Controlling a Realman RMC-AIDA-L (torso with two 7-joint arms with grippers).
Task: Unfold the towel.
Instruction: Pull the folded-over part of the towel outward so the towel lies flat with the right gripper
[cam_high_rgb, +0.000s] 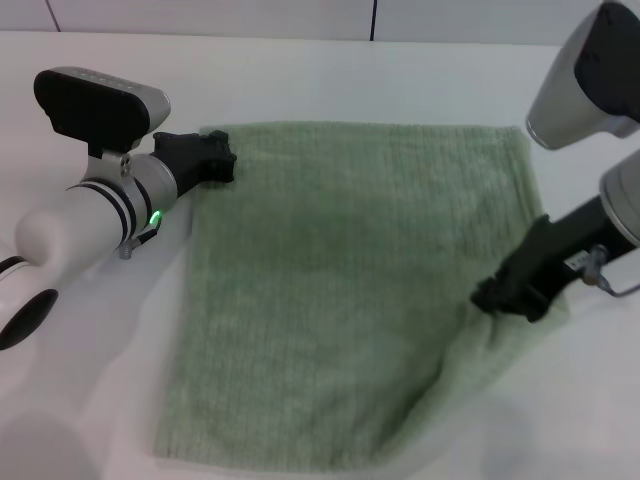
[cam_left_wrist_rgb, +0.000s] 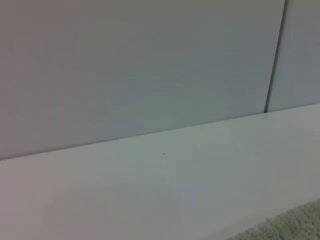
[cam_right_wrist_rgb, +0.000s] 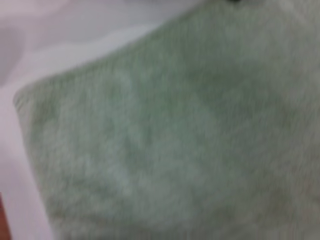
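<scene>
Two grippers on towel (cam_high_rgb: 340, 290), spread on white table (cam_high_rgb: 90, 400): left gripper (cam_high_rgb: 215, 160) at far left corner, right gripper (cam_high_rgb: 500, 295) pinching right edge. Left fingers: can't tell. Risk: right grip slips, edge flops back folded.

Left hand (cam_high_rgb: 205, 160) low, reaching forward from left; right hand (cam_high_rgb: 510, 290) angled inward from right.
</scene>
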